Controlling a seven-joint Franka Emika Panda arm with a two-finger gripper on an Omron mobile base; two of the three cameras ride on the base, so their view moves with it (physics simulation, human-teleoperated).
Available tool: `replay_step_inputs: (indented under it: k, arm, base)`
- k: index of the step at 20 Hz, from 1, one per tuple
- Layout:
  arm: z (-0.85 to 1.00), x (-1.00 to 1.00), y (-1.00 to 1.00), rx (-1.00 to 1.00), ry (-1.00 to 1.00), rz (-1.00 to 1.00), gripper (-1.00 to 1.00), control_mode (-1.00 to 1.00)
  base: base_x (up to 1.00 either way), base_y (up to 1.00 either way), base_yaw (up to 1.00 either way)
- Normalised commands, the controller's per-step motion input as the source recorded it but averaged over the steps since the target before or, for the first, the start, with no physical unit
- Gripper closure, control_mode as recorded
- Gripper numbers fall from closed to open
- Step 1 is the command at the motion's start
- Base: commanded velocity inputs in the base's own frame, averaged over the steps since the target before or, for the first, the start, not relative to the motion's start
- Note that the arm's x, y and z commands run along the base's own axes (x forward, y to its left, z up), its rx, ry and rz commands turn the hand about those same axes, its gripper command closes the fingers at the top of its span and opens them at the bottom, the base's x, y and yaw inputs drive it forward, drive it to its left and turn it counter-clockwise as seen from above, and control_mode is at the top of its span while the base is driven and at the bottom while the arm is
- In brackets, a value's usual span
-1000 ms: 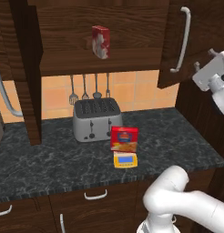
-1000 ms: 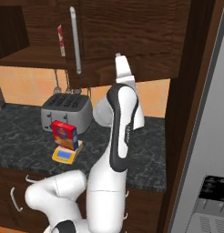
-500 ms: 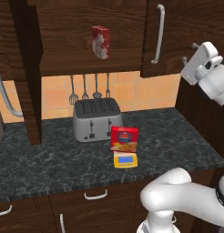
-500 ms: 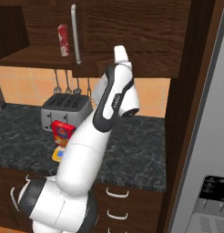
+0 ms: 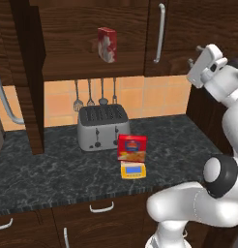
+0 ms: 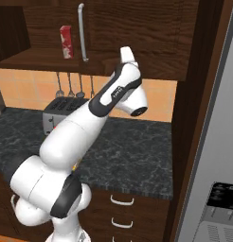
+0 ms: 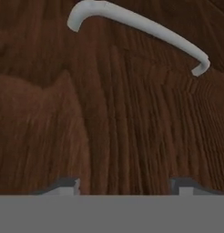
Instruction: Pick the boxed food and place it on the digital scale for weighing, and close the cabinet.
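Hand view crops the jaws to 2 spread, empty tips facing the cabinet (image 7: pixel 132 127) door; handle (image 7: pixel 141 29) above.

Boxed food (image 5: pixel 132 147): wide red box, yellow food picture, blue oval logo; upright on the digital scale, in front of the toaster.
Digital scale (image 5: pixel 133 170): small, flat, yellow, bluish display facing forward; on the dark speckled counter, near its front edge.
Cabinet (image 5: pixel 188 34): dark brown wood wall unit, vertical silver bar handle (image 5: pixel 160 33); right door nearly closed, left section open.
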Motion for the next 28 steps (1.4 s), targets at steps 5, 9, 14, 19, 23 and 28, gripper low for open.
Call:
replay_step_inputs:
  k: [5, 9, 14, 19, 23, 28]
  arm:
    - [0.12, -0.18, 0.35, -0.03, -0.05, -0.01, -1.00, -1.00]
    - [0.52, -1.00, 0.12, 0.00, -0.07, -0.05, -1.00, -1.00]
    - [0.64, -0.95, 0.00, 0.00, -0.01, -0.02, -1.00, -1.00]
    - [0.67, -1.00, 0.00, 0.08, 0.00, 0.00, -1.00, -1.00]
    - [0.73, -1.00, 0.00, 0.09, 0.13, 0.00, -1.00, -1.00]
    - [-0.29, -0.93, 0.26, 0.04, 0.06, 0.00, -1.00, -1.00]
  base:
    - [0.00, 0.00, 0.00]
    - [0.00, 0.00, 0.00]
    - [0.00, 0.00, 0.00]
    - [0.00, 0.00, 0.00]
    - [0.00, 0.00, 0.00]
    - [0.00, 0.00, 0.00]
